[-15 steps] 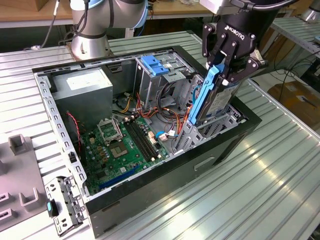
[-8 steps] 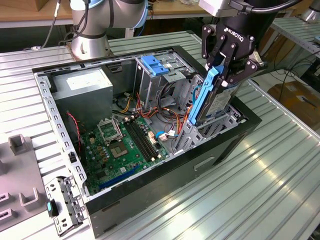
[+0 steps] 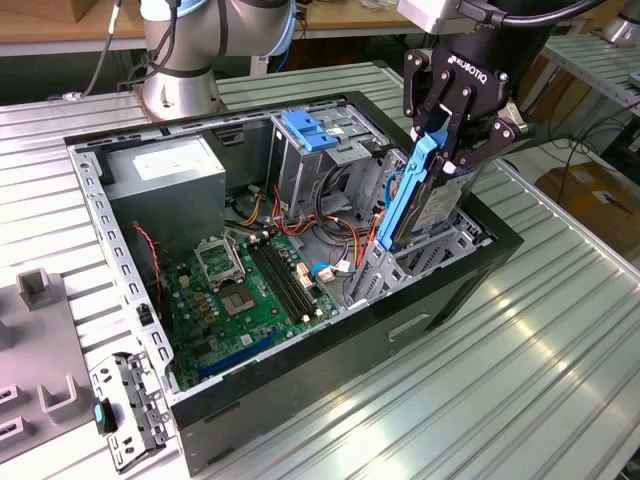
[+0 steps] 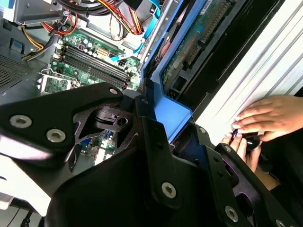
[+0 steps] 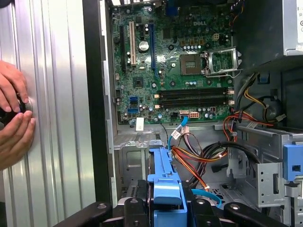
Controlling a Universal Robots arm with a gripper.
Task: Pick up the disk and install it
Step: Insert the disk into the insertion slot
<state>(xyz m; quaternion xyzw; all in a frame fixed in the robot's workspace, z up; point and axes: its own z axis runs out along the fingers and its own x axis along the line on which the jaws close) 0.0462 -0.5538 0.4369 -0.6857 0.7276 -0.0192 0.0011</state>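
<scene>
One disk (image 3: pixel 442 205) clenched edge-on in the fingers (image 3: pixel 488 140) | tilted over the drive bay (image 3: pixel 425 262) | judgement — square its blue rails (image 3: pixel 405 200) to the bay guides, keep the descent slow

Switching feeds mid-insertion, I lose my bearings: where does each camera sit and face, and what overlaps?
Exterior view: off the arm, above the open case, looking down into it; arm base and gripper shut on the disk show.
Second wrist view: on the wrist, facing down past the gripper to the motherboard.
First wrist view: on the wrist, facing down the disk's rail onto the motherboard.
Shared: both wrist views catch a person's hands.
</scene>
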